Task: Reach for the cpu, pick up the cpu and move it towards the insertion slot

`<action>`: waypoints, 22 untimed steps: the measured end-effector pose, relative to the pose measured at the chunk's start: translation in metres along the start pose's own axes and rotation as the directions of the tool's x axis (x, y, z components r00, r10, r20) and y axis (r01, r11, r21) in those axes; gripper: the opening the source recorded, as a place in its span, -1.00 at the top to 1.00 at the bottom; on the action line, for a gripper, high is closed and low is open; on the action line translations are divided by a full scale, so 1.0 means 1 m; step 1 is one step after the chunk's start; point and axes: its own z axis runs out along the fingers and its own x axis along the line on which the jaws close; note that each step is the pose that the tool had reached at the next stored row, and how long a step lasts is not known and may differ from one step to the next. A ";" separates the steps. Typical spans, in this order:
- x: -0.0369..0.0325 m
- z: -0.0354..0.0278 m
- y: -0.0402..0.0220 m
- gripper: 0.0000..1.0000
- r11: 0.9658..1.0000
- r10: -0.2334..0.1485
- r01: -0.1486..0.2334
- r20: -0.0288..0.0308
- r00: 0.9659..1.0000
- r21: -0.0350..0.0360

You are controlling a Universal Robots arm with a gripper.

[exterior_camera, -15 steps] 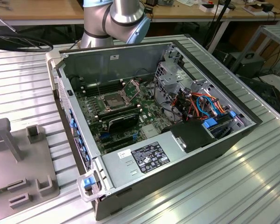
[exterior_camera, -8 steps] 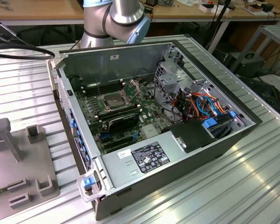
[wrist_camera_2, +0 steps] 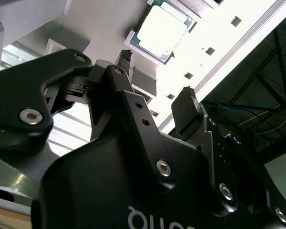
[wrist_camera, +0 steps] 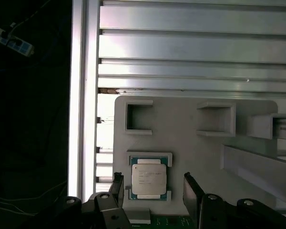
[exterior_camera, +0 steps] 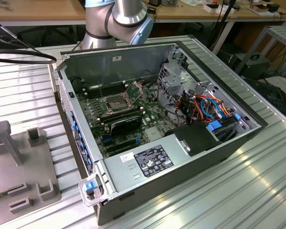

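The cpu (wrist_camera: 148,179) is a pale silvery square chip lying flat in a shallow nest on a grey fixture plate (wrist_camera: 190,148). In the first wrist view my gripper (wrist_camera: 154,188) is open, its two dark fingers (wrist_camera: 118,187) standing on either side of the chip, apart from it. The second wrist view shows the cpu (wrist_camera_2: 163,29) beyond the open gripper (wrist_camera_2: 155,81), nothing between the fingertips. The insertion slot (exterior_camera: 115,102), a square socket with a metal frame and dark centre, sits on the motherboard inside the open computer case (exterior_camera: 133,52). The arm (exterior_camera: 119,19) stands behind the case.
Square pockets (wrist_camera: 138,117) and raised blocks (wrist_camera: 271,126) stand on the fixture plate. The slatted aluminium table (wrist_camera: 181,47) ends at an edge (wrist_camera: 81,95) with darkness beyond. Inside the case are a drive cage (exterior_camera: 178,78), coloured cables (exterior_camera: 207,107) and a power supply (exterior_camera: 148,162).
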 end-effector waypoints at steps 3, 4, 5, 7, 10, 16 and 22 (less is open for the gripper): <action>0.0000 0.0000 0.0000 -0.23 1.000 0.000 0.000 0.000 1.000 0.000; 0.0000 0.0000 0.0000 -0.23 1.000 0.000 0.000 0.000 1.000 0.000; 0.0000 0.0000 0.0000 -0.23 1.000 0.000 0.000 0.000 1.000 0.000; 0.0000 0.0005 0.0000 -0.37 1.000 0.000 0.000 0.000 1.000 0.000; 0.0000 0.0057 -0.0015 -0.51 1.000 0.000 0.000 -0.001 1.000 0.001; 0.0003 0.0170 -0.0041 -0.51 1.000 0.002 -0.002 -0.007 1.000 0.000; 0.0004 0.0252 -0.0053 -0.51 1.000 0.011 -0.011 -0.018 1.000 0.000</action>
